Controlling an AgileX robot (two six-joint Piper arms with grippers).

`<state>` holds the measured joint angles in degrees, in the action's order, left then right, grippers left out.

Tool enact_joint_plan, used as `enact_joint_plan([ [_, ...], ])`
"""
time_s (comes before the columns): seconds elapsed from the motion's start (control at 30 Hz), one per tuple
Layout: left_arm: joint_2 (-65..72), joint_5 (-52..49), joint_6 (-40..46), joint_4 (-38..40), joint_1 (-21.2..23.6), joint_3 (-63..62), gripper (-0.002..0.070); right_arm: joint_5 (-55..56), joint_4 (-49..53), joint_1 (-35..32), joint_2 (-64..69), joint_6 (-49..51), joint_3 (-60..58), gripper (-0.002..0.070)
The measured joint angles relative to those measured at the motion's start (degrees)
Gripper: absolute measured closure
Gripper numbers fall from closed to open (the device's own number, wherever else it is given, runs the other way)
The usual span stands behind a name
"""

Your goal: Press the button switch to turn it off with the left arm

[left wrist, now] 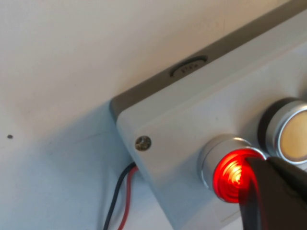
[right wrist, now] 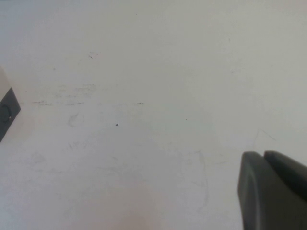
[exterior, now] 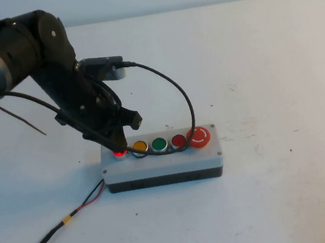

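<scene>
At the tip of my left jaws (left wrist: 276, 191), closed to a narrow point, the dark tip sits right at the edge of the button switch (left wrist: 232, 175), overlapping its lit red cap in the left wrist view. Btn glows red, so I judge it's not off yet. It lies directly under the tip, so the push should go straight down along the btn's own axis, w/ no sideways travel.

Outward: the switch is the end one of the row on the grey box (exterior: 162, 166), nearest the red/black cable (exterior: 91, 196); yellow btn (exterior: 139, 145) is just beside it. Box rests on the white worktop (exterior: 275, 72).

My right jaws (right wrist: 273, 189) hover over bare worktop, well apart from the box; pads look closed together. Left arm is clearly nearer.
</scene>
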<state>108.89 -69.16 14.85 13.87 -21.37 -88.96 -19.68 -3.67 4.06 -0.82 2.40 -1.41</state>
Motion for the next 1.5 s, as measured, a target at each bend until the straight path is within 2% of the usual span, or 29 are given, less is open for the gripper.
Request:
enact_joint_plan([
  [0.23,-0.31,-0.14,0.83,0.49,0.00,-0.35,0.0678,0.00,0.00,0.00,0.00,0.00,0.00,0.0692],
  [0.47,-13.41,11.82,1.90,-1.15,-0.12,4.96,0.0678,0.00,0.00,0.00,0.00,0.00,0.00,0.0692],
  [0.9,-59.05,39.80,2.27,-1.15,-0.12,42.97,0.0678,0.00,0.00,0.00,0.00,0.00,0.00,0.0692],
  [1.13,-79.49,50.54,0.24,-1.04,-0.12,60.78,0.0678,0.00,0.00,0.00,0.00,0.00,0.00,0.0692],
  [1.5,-82.85,51.32,-0.02,-0.72,-0.12,64.73,0.0678,0.00,0.00,0.00,0.00,0.00,0.00,0.0692],
])
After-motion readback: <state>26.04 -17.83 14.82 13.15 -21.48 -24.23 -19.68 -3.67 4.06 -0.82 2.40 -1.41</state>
